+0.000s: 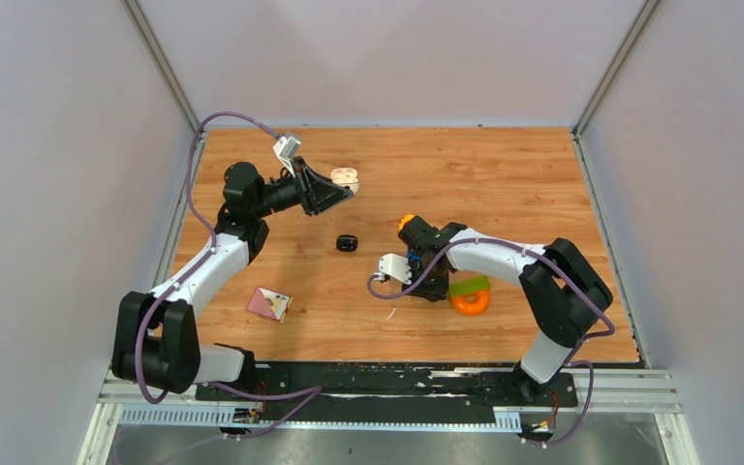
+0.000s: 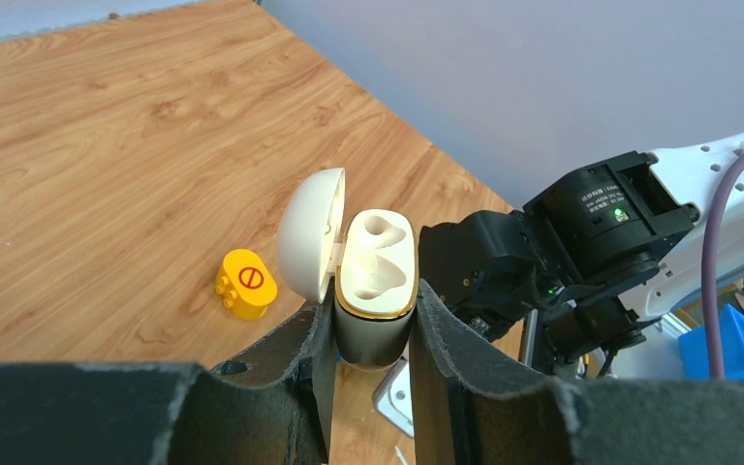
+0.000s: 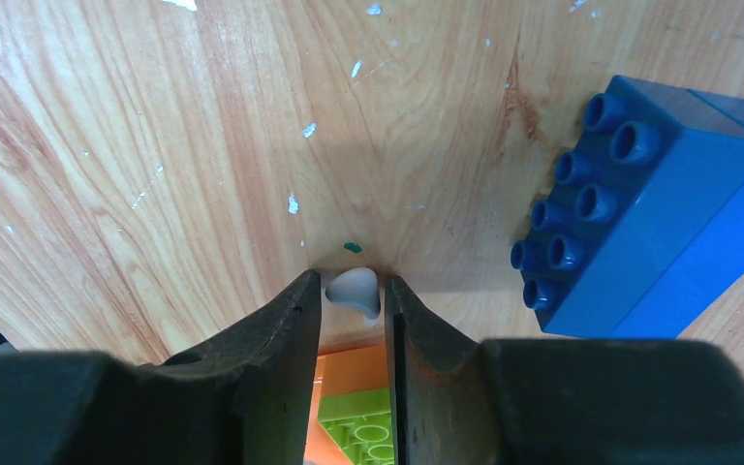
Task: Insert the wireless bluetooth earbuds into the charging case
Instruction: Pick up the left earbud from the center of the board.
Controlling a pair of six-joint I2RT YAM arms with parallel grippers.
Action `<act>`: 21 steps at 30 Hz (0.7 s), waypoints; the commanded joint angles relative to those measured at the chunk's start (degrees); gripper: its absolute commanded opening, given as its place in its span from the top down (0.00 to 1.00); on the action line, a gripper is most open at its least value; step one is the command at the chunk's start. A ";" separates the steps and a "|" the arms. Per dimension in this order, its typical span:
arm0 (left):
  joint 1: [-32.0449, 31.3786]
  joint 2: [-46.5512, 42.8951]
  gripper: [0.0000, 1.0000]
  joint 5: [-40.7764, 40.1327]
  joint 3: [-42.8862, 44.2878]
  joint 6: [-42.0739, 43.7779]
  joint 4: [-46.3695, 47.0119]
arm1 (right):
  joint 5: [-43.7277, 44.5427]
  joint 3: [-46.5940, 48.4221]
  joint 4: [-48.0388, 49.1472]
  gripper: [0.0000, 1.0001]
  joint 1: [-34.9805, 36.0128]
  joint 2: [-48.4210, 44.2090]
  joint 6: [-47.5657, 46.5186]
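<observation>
My left gripper [image 2: 373,302] is shut on the white charging case [image 2: 376,281] and holds it off the table. The case's lid [image 2: 308,247] is swung open and both moulded wells are empty. In the top view this case [image 1: 345,177] is at the tip of the left gripper [image 1: 349,192], at the back of the table. My right gripper [image 3: 353,296] points down at the wood, jaws narrowly open. A small white earbud [image 3: 351,287] lies on the table between the fingertips, with a thin gap on each side. The top view hides that earbud under the right gripper [image 1: 429,289].
A black case [image 1: 348,243] lies mid-table. A yellow block [image 2: 245,284] sits near the right arm's wrist. A blue brick [image 3: 639,203] lies behind the right fingers, an orange ring with a green piece [image 1: 470,298] to the right of them. A pink-and-yellow piece [image 1: 269,303] lies front left.
</observation>
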 commanded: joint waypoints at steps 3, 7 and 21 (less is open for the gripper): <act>-0.08 -0.03 1.00 -0.43 2.15 0.84 1.35 | 2.68 -1.68 3.07 0.70 1.05 -0.24 -1.48; -0.08 0.02 1.00 -0.38 2.17 0.77 1.42 | 2.78 -1.80 3.57 0.76 1.19 -0.11 -1.66; -0.08 0.05 1.00 -0.50 2.20 0.80 1.32 | 0.78 1.05 3.16 0.74 1.39 1.69 1.20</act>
